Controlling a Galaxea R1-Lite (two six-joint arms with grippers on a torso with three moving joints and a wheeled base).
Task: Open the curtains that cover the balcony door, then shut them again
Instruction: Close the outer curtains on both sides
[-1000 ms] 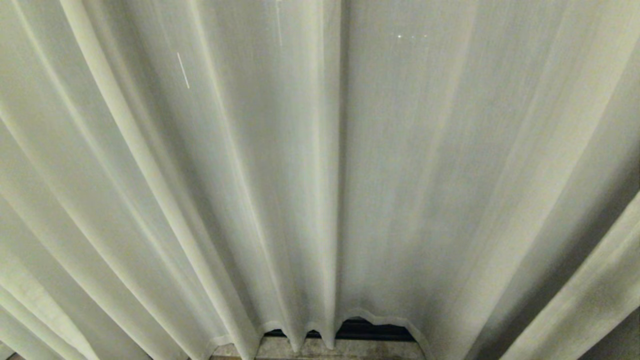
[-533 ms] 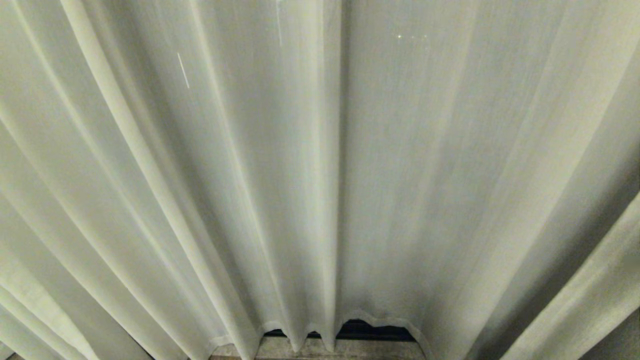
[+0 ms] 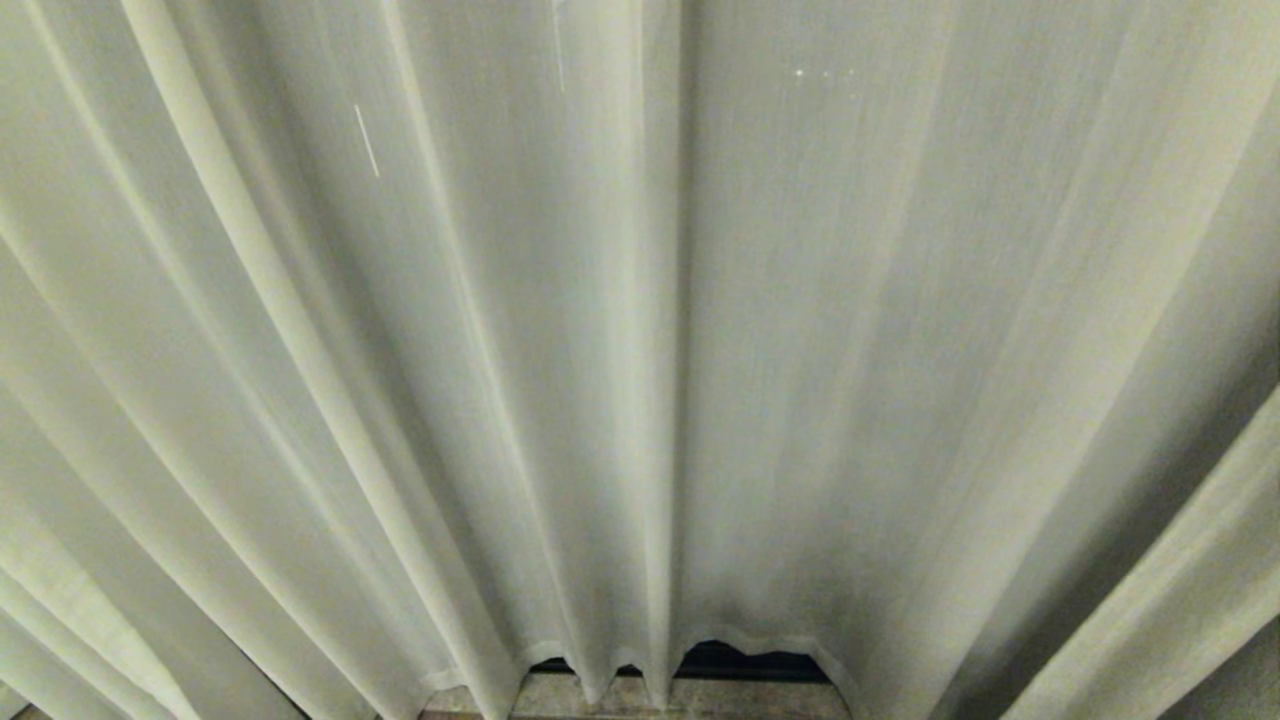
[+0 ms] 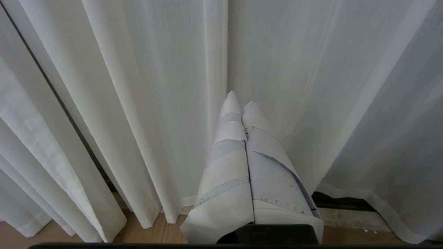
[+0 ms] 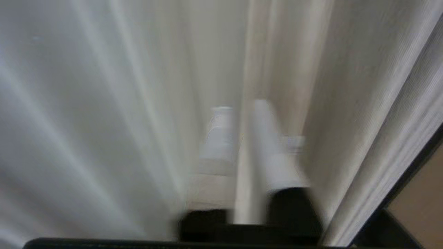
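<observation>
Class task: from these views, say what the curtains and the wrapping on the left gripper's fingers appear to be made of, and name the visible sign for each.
The curtains: thin woven fabric, matte and pale; fine vertical weave lines, soft pleats and a stitched hem show it. It looks semi-sheer, since a dark band shows faintly through it. The wrapping on the left gripper fingers: probably white tape or paper, matte; overlapping strips with torn, lifting edges suggest so.

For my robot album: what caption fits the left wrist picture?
Left gripper, jaws shut, pointing at the closed curtains.
</observation>
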